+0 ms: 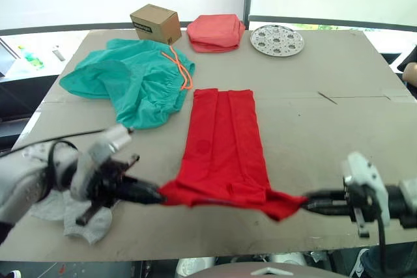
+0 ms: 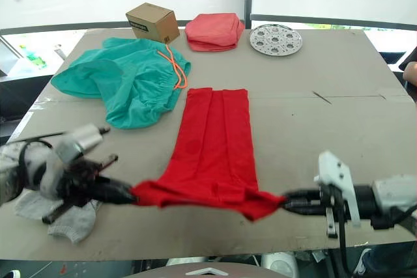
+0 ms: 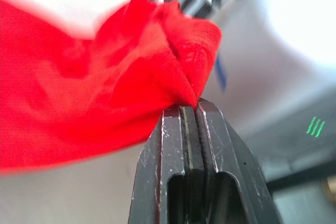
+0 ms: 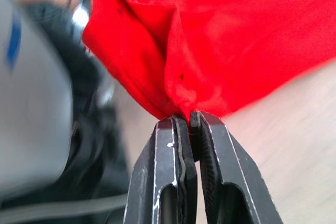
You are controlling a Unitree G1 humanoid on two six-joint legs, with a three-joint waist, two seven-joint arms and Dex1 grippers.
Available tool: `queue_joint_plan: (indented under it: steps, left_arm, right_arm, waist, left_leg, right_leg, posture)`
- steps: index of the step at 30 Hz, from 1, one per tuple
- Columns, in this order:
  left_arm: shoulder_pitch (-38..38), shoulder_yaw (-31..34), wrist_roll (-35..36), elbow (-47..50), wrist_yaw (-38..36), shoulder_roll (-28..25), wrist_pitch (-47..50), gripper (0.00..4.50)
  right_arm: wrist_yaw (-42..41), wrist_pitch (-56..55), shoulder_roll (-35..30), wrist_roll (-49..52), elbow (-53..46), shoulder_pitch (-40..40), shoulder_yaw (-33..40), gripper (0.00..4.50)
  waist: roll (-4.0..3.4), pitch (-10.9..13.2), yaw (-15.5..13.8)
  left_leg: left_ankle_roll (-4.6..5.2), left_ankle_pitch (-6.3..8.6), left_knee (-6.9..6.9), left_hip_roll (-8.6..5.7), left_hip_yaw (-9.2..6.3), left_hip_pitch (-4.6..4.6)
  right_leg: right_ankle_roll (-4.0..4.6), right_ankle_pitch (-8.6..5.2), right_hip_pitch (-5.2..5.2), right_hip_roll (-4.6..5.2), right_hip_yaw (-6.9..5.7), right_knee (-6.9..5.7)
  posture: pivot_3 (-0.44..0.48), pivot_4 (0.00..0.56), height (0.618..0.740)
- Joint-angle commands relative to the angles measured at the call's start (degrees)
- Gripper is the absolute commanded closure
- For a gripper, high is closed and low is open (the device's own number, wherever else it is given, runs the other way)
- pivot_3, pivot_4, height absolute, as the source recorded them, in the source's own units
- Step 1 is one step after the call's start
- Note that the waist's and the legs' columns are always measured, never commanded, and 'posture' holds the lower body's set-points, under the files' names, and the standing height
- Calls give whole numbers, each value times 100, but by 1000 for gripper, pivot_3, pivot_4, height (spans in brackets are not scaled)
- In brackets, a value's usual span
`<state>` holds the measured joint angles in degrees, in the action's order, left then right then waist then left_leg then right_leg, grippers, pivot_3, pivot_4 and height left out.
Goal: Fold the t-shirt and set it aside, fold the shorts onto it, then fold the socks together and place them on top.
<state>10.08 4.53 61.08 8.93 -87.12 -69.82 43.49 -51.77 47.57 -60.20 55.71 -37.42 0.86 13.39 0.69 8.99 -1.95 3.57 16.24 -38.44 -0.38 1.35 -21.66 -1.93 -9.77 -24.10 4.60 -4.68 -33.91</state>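
The t-shirt [image 1: 223,151] lies as a long narrow strip along the middle of the brown table [image 1: 339,102], its sides folded in toward the centre, its far end flat and its near end raised off the surface. The left gripper [image 1: 156,194] pinches the near-left corner of that end, fingers [image 3: 173,145] pressed together on a bunch of red fabric; the right gripper [image 1: 305,204] pinches the near-right corner in the same way, its fingers [image 4: 210,150] closed on the cloth. Between the two grippers the near hem is stretched into a shallow fold. The shorts [image 1: 133,83] lie crumpled at the far left of the table, orange drawstring [image 1: 180,69] trailing over the waistband, just beside the shirt's far-left edge. The socks [image 1: 85,216] rest at the near-left corner, partly beneath the left arm. Along the far edge stand a cardboard box [image 1: 155,23], a folded salmon-pink cloth [image 1: 215,32] and a perforated metal plate [image 1: 277,39].
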Motion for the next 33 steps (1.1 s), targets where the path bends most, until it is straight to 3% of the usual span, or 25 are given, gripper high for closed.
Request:
queue_joint_plan:
  steps: [1,5,8,11,15,18,22,25,28,33]
  left_arm:
    - [802,-348,-860,-773,399,480,-184,4462]
    - [1937,-856,-1993,-1749,996,1223,-552,4462]
    - [2598,-1185,-2835,-2544,1159,1726,-1111,4462]
    - [3148,-1269,-3436,-3352,1331,2201,-1706,4462]
    - [3694,-1316,-4026,-4367,1212,2501,-2424,4462]
    - [4021,-1168,-4032,-4790,801,2603,-2451,4462]
    - [4293,-809,-3648,-4985,145,2676,-1934,4462]
    - [4409,-941,-4172,-5508,307,2798,-2465,4462]
    - [4777,-1034,-4740,-6350,997,3063,-2970,4462]
    - [5231,-1308,-5640,-7340,1712,3208,-3703,4462]
  right_arm:
    - [884,766,232,-1,651,-1327,-516,4500]
    - [1518,1480,988,-540,1756,-3048,-1467,4500]
    - [1652,1512,1644,-1198,2778,-4091,-2113,4500]
    - [1397,1057,2028,-2061,3838,-4769,-2785,4500]
    - [808,485,2434,-2748,5267,-5562,-3148,4500]
    - [-124,346,2532,-2681,5533,-5942,-3126,4500]
    - [-1053,930,2798,-1832,5545,-6343,-2471,4500]
    - [-951,435,3072,-2568,6411,-6584,-2786,4500]
    - [-257,-664,3466,-3893,8173,-6870,-3374,4500]
    - [68,-1762,3841,-4925,9838,-7230,-3562,4500]
  waist:
    - [9,4,1]
    - [29,-6,-15]
    - [36,-11,-3]
    - [41,-13,-1]
    - [42,-13,52]
    - [41,-13,114]
    - [41,-13,207]
    - [43,-15,261]
    - [52,-19,269]
    - [52,-17,278]
  left_leg:
    - [2,-1,0,-1,0,-12]
    - [-25,-19,3,-5,-9,-19]
    - [-29,-23,1,-10,-6,-35]
    - [-21,-19,-6,-16,-2,-41]
    - [-20,-19,-11,-21,-1,-45]
    - [-21,-20,-12,-21,-7,-59]
    - [-21,-20,-11,-11,-9,-65]
    - [-21,-20,-13,-10,-12,-61]
    - [5,-4,-13,-23,0,-14]
    - [-23,-23,-30,-42,0,-55]
  right_leg:
    - [0,0,-6,-2,1,0]
    - [42,27,-7,-23,12,-8]
    - [26,40,-14,-27,13,2]
    - [24,40,-15,-24,23,4]
    - [21,42,-15,-22,23,1]
    - [17,44,-24,-22,16,-6]
    - [15,45,-28,-27,14,-14]
    - [15,45,-28,-26,10,-25]
    - [13,41,-10,-13,29,-61]
    - [14,45,-57,3,39,-103]
  posture:
    - [0,150,740]
    - [0,150,740]
    - [0,150,740]
    - [0,150,740]
    - [0,150,740]
    - [0,150,740]
    - [0,150,740]
    - [0,150,740]
    - [0,150,740]
    - [0,150,740]
